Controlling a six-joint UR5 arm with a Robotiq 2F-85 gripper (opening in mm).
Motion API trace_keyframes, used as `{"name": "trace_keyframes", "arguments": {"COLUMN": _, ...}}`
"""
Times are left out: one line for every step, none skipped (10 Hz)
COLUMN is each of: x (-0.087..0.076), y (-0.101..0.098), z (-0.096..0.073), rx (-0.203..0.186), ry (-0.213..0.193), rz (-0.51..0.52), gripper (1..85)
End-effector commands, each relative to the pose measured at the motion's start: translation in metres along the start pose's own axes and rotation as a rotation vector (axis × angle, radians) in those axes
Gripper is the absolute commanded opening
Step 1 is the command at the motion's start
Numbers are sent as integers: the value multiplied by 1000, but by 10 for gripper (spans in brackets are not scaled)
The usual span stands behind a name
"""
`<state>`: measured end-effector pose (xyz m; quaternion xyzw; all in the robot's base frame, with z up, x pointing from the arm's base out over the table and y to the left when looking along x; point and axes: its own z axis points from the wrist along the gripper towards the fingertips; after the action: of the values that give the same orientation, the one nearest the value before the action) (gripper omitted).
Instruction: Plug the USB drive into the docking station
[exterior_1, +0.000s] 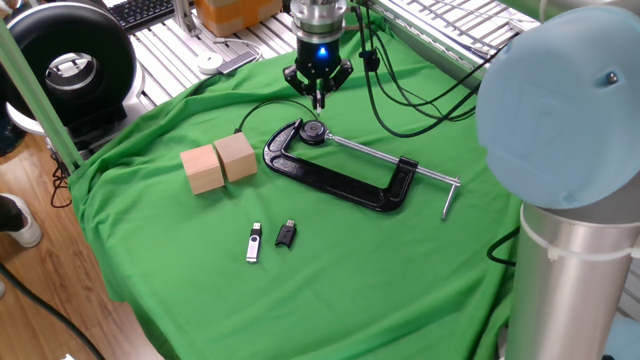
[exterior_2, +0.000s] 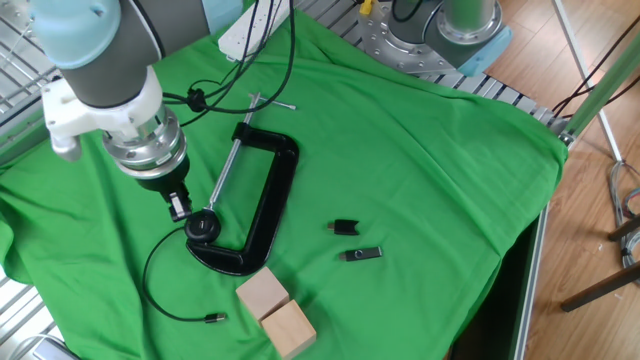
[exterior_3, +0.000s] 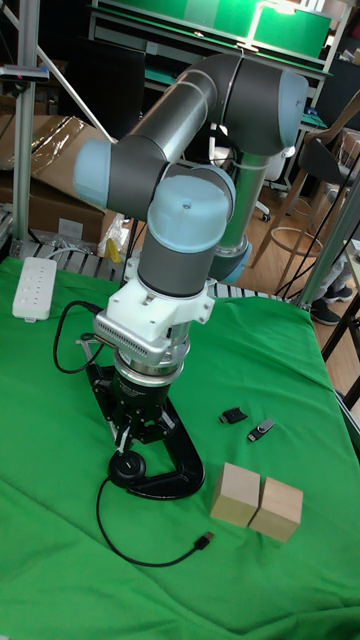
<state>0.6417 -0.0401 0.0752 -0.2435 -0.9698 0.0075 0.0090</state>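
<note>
The USB drive (exterior_1: 253, 242) (exterior_2: 363, 254) (exterior_3: 261, 430), silver and black, lies flat on the green cloth near the front. A small black adapter (exterior_1: 286, 234) (exterior_2: 345, 227) lies just beside it. The docking station (exterior_1: 313, 131) (exterior_2: 203, 226) (exterior_3: 128, 466) is a round black puck with a thin black cable, held in the mouth of a black C-clamp (exterior_1: 340, 182) (exterior_2: 272, 195). My gripper (exterior_1: 318, 98) (exterior_2: 177, 207) hangs just above and behind the puck. Its fingers are together and I see nothing between them. It is far from the USB drive.
Two wooden blocks (exterior_1: 220, 163) (exterior_2: 275, 310) (exterior_3: 257, 500) sit side by side to the left of the clamp. The dock's cable ends in a loose plug (exterior_2: 213, 318) (exterior_3: 203, 540). A white power strip (exterior_3: 32, 288) lies at the cloth's far edge.
</note>
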Motion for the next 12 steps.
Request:
{"name": "trace_keyframes", "arguments": {"x": -6, "y": 11, "z": -11, "rx": 7, "ry": -10, "rz": -52, "gripper": 17}}
{"name": "trace_keyframes", "arguments": {"x": -6, "y": 21, "z": -12, "rx": -28, "ry": -8, "rz": -76, "gripper": 17}}
{"name": "trace_keyframes", "arguments": {"x": -8, "y": 24, "z": -14, "rx": -29, "ry": -18, "rz": -99, "gripper": 17}}
{"name": "trace_keyframes", "arguments": {"x": -9, "y": 25, "z": -16, "rx": -30, "ry": -21, "rz": -112, "gripper": 17}}
{"name": "trace_keyframes", "arguments": {"x": -12, "y": 24, "z": -19, "rx": -23, "ry": -26, "rz": -135, "gripper": 17}}
{"name": "trace_keyframes", "arguments": {"x": -20, "y": 30, "z": -24, "rx": -33, "ry": -52, "rz": -163, "gripper": 17}}
{"name": "trace_keyframes", "arguments": {"x": -20, "y": 36, "z": -29, "rx": -33, "ry": -48, "rz": -166, "gripper": 17}}
{"name": "trace_keyframes", "arguments": {"x": -17, "y": 39, "z": -32, "rx": -25, "ry": -42, "rz": -168, "gripper": 17}}
{"name": "trace_keyframes", "arguments": {"x": -7, "y": 44, "z": -37, "rx": -30, "ry": -16, "rz": -161, "gripper": 17}}
{"name": "trace_keyframes", "arguments": {"x": 0, "y": 48, "z": -42, "rx": -18, "ry": 4, "rz": -172, "gripper": 17}}
{"name": "trace_keyframes", "arguments": {"x": 3, "y": 54, "z": -41, "rx": -27, "ry": 16, "rz": -183, "gripper": 17}}
{"name": "trace_keyframes", "arguments": {"x": 0, "y": 50, "z": -39, "rx": -10, "ry": 9, "rz": -206, "gripper": 17}}
